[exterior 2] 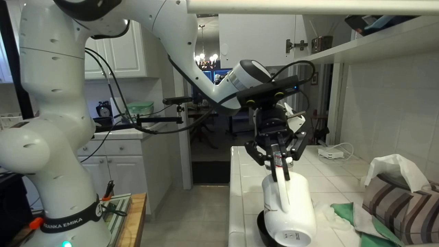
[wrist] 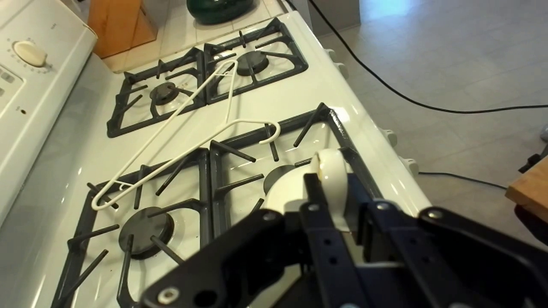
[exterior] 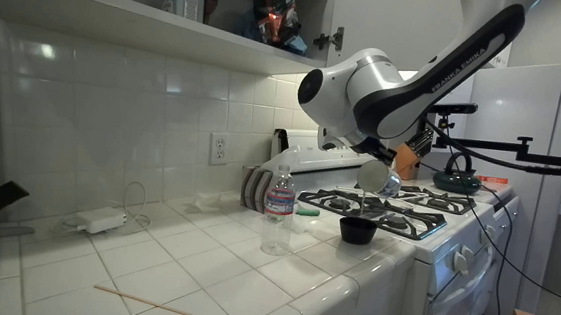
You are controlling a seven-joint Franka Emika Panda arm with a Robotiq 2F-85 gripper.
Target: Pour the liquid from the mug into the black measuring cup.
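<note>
Two black fingers (exterior 2: 273, 168) of the robot's gripper (exterior 2: 280, 176) are clamped on the handle (exterior 2: 283, 195) of a white mug (exterior 2: 295, 209). The mug hangs tilted above the small black measuring cup (exterior: 357, 232), apart from it, and a thin stream (exterior: 362, 204) runs from its rim toward the cup, which stands on the tiled counter (exterior: 235, 307).

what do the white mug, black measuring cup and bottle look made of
White mug: probably glazed ceramic; its smooth white side has a soft gloss. Black measuring cup: perhaps plastic or coated metal; dark with little shine, so unclear. Bottle: most likely clear, glossy plastic; it is see-through and catches light.
</note>
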